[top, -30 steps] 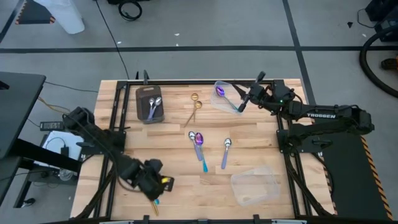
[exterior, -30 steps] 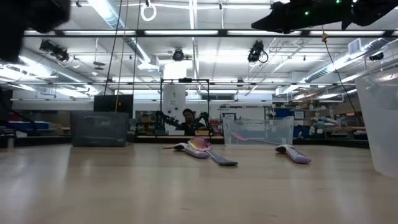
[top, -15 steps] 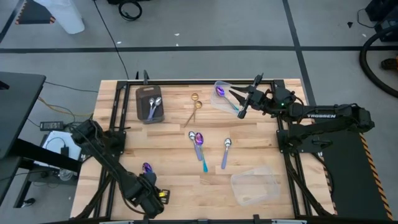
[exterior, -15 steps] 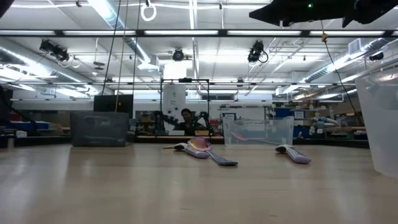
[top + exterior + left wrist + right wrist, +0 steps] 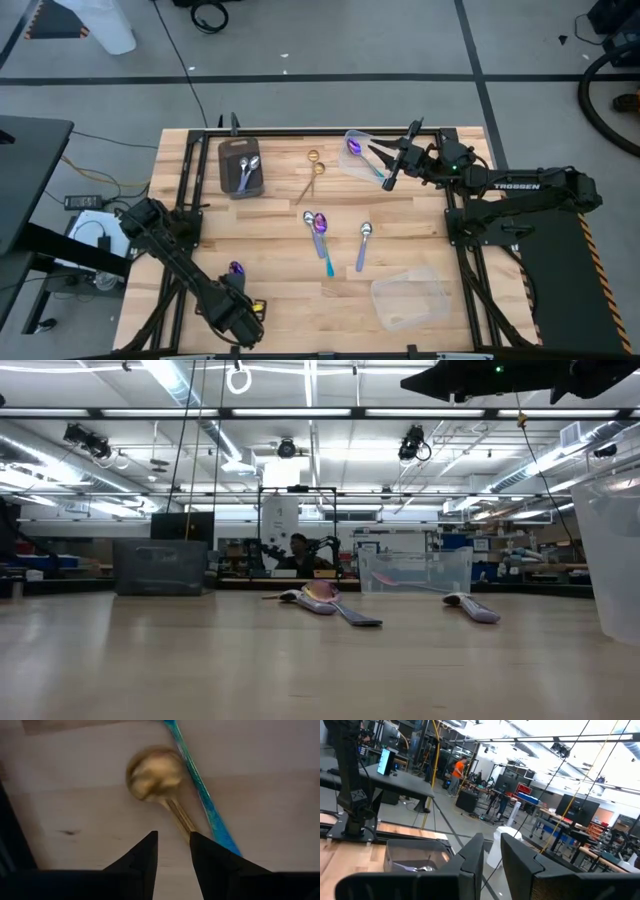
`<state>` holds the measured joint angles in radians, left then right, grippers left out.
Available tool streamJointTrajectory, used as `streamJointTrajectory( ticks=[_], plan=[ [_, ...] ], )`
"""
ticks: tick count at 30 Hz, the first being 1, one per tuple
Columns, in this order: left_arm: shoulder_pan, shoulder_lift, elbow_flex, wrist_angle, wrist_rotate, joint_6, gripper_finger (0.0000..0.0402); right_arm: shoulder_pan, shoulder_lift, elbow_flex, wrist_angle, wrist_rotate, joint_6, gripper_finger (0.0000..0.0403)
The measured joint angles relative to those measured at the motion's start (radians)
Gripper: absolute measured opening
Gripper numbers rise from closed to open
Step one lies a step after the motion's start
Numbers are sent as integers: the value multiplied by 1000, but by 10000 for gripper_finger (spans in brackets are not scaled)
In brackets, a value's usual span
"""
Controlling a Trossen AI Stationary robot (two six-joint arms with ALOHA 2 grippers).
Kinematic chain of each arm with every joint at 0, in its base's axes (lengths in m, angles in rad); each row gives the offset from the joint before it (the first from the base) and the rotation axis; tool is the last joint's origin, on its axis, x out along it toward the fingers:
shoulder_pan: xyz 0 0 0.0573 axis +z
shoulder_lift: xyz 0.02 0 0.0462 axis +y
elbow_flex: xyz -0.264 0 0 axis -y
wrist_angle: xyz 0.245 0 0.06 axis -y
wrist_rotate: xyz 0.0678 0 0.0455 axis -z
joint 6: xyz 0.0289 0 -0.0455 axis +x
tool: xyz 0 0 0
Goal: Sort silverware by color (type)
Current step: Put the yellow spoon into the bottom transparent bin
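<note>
The left end effector (image 5: 172,837) is low over the near left corner of the bench (image 5: 270,240). Its two fingers have a small gap, and I see nothing between them. A gold spoon (image 5: 155,772) lies right in front of it. The thin end of that spoon comes up to one fingertip. A purple spoon (image 5: 236,269) with a teal handle lies just beside the gold one.

I think the job now is to pick up the gold spoon. To do it well, the fingers should line up so the thin gold handle sits in the gap. They should not catch the teal handle too.

The right end effector (image 5: 392,165) waits at the far right by a clear box (image 5: 362,158). Its gap is small too, and it holds nothing.

More spoons (image 5: 320,228) lie in the middle.
</note>
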<state>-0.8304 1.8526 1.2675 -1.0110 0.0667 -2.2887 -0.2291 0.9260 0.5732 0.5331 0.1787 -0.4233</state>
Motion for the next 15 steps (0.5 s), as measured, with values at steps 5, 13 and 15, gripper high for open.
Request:
streamJointTrajectory(
  ticks=[5,13,15],
  plan=[
    [3,0,0,9,-17,1,121,0,0,0,-2,0,1,77],
    [-2,0,-77,111,-52,0,121,5,0,0,-3,0,2,77],
    [-4,-5,-99,149,-51,-1,121,12,0,0,-3,0,1,77]
  ],
)
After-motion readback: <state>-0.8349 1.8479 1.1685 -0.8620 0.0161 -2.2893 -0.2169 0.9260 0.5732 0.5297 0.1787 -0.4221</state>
